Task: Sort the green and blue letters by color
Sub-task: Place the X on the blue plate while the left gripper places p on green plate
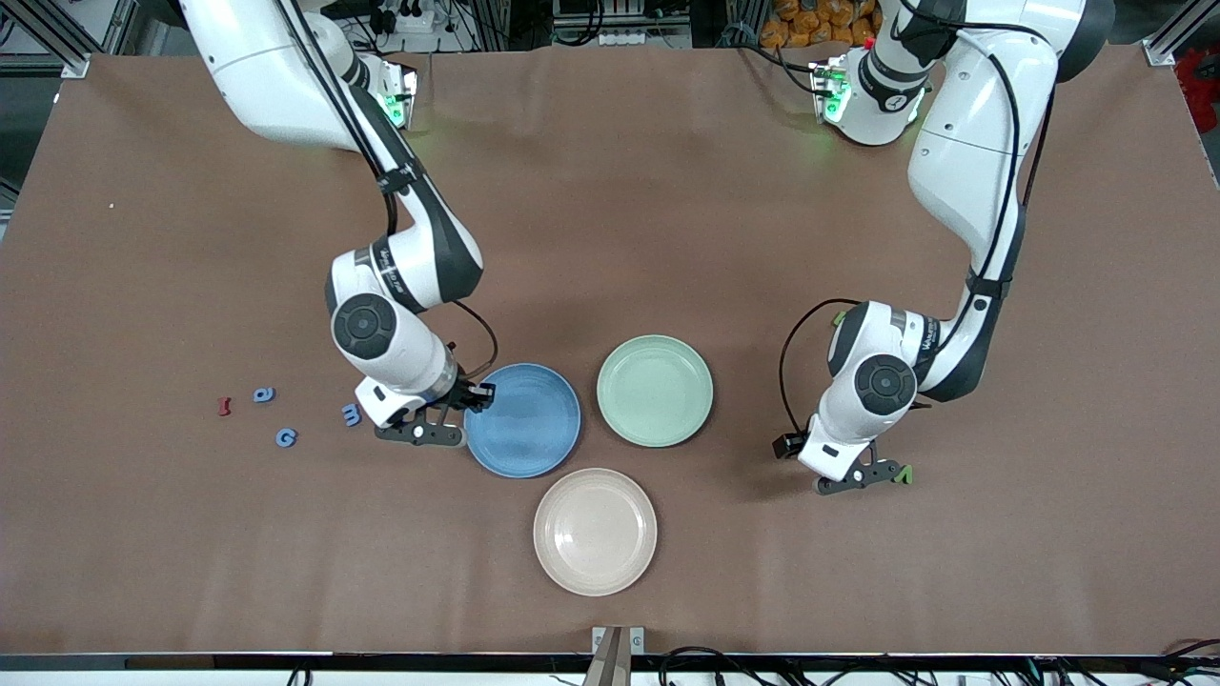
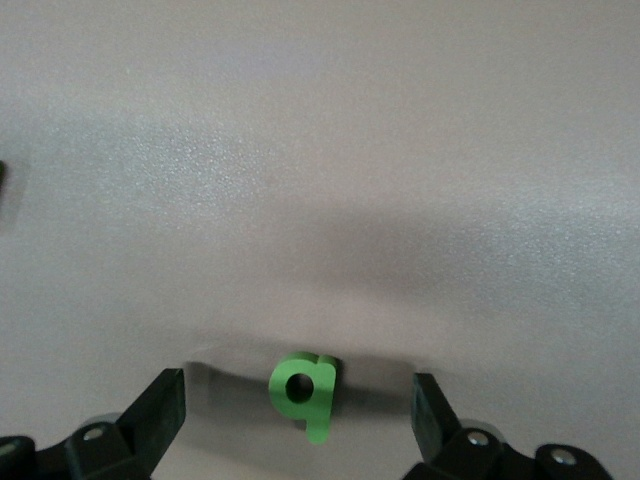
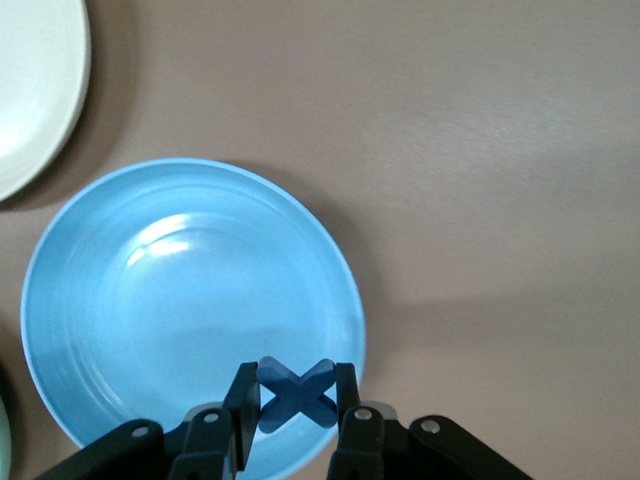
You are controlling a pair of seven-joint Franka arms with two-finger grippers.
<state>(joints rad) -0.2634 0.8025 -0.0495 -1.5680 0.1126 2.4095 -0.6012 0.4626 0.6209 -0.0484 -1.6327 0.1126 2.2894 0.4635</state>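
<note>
Right wrist view gives me what matters: my right gripper point(image 3: 290, 410) pinches a blue X letter point(image 3: 296, 394) between narrow jaws, hanging over the rim of the blue plate point(image 3: 150, 300), the dish's middle lying ahead of the fingertips. I judge a short carry inward precedes release. My left gripper point(image 2: 298, 400) hovers low with jaws wide, a green letter point(image 2: 305, 385) on the table squarely between them, its stem pointing back toward the wrist. Three blue letters point(image 1: 286, 437) wait toward the right arm's end.
</note>
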